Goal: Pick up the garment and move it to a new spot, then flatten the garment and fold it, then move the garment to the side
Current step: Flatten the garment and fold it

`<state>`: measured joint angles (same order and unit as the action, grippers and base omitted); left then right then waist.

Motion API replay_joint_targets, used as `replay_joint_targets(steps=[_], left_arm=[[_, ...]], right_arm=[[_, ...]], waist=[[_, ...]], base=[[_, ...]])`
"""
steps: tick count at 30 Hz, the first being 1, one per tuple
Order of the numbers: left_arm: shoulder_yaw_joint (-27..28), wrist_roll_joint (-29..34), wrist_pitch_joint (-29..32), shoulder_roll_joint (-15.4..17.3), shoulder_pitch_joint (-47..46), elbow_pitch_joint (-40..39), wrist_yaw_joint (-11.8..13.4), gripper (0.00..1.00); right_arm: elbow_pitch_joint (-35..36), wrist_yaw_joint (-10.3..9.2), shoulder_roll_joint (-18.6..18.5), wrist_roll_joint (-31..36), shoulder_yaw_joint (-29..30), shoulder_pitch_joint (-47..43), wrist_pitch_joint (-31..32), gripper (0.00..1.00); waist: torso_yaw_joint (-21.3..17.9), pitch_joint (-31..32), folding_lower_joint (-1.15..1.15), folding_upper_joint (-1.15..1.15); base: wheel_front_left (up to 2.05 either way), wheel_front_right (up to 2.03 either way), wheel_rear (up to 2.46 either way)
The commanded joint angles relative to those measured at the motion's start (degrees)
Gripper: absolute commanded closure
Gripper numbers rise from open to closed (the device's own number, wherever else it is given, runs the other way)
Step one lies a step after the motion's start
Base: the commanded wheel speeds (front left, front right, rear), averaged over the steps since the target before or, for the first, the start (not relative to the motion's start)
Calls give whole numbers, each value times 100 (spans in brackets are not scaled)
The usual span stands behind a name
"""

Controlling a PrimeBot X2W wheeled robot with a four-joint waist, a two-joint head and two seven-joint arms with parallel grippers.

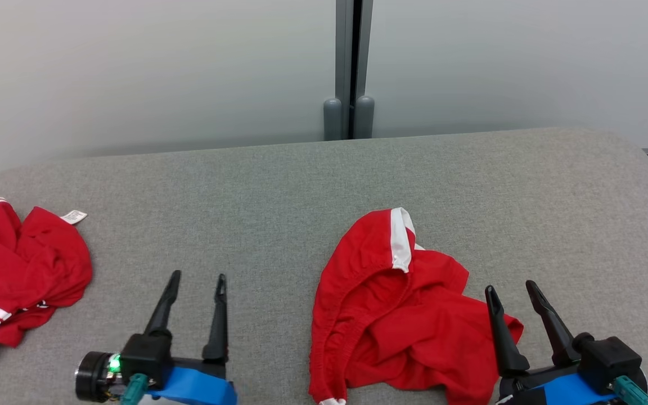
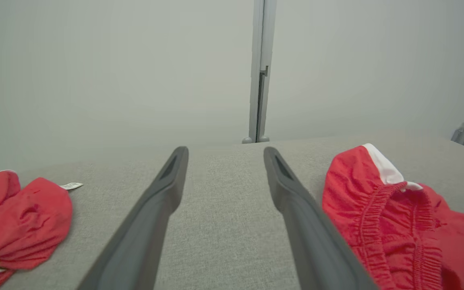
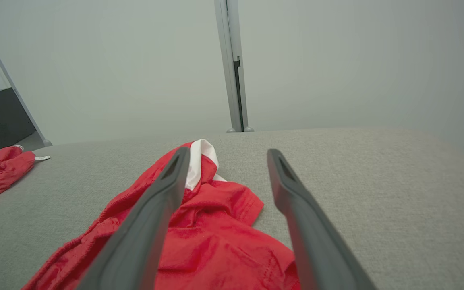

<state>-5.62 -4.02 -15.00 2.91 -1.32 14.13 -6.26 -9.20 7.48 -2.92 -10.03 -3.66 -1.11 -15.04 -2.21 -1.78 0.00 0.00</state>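
A crumpled red cloth garment [image 1: 397,315] with a gathered elastic edge and a white stripe lay on the grey fabric-covered table [image 1: 245,185], right of centre and close to the robot's edge. Its long axis ran from the near edge up toward the far wall, leaning slightly to the robot's right. The narrower end with the white stripe pointed away from the robot, and the broader, bunched end lay nearest it. The elastic edge curved down the garment's left side, and looser folds spread to the right.

The left gripper [image 1: 198,275] sat low at the near left over bare table, its two dark fingers spread apart with nothing between them. It was to the left of the garment and clear of it. In the left wrist view the garment [image 2: 397,225] lay just beside the right-hand finger.

The right gripper [image 1: 510,286] sat at the near right, its fingers also spread and empty. Its left finger crossed the garment's right edge in the head view, and the right wrist view showed that finger above the red cloth [image 3: 216,241]. Whether it touched could not be told.

A second red garment [image 1: 26,270] with white trim and a small white label [image 1: 73,216] lay bunched at the table's far left, well apart. Pale wall panels [image 1: 133,67] joined by a grey post [image 1: 349,67] stood behind the table.
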Motion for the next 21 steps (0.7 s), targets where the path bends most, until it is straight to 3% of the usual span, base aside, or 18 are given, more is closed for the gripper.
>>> replay_joint_targets(steps=[1, 10, 15, 21], left_arm=[[-168, 65, -27, -4, -87, -31, -44, 0], [-1736, 172, -27, 13, -401, 213, -129, 0], [-2634, -18, -28, 199, -621, 571, -119, 0], [-3272, -339, -23, 439, -761, 1052, -120, 0]], right_arm=[[-19, 3, 2, -35, -3, -37, -21, 0], [-69, 3, 2, -82, -81, -29, -21, 0], [-74, 3, 1, -116, -93, 18, -21, 0], [-83, 3, 0, -151, -70, 33, -21, 0]], waist=[[-12, 22, 0, 0], [-108, 48, 0, 0], [-200, -19, 0, 0], [-286, -91, 0, 0]], base=[[0, 0, 0], [0, 0, 0], [0, 0, 0], [0, 0, 0]])
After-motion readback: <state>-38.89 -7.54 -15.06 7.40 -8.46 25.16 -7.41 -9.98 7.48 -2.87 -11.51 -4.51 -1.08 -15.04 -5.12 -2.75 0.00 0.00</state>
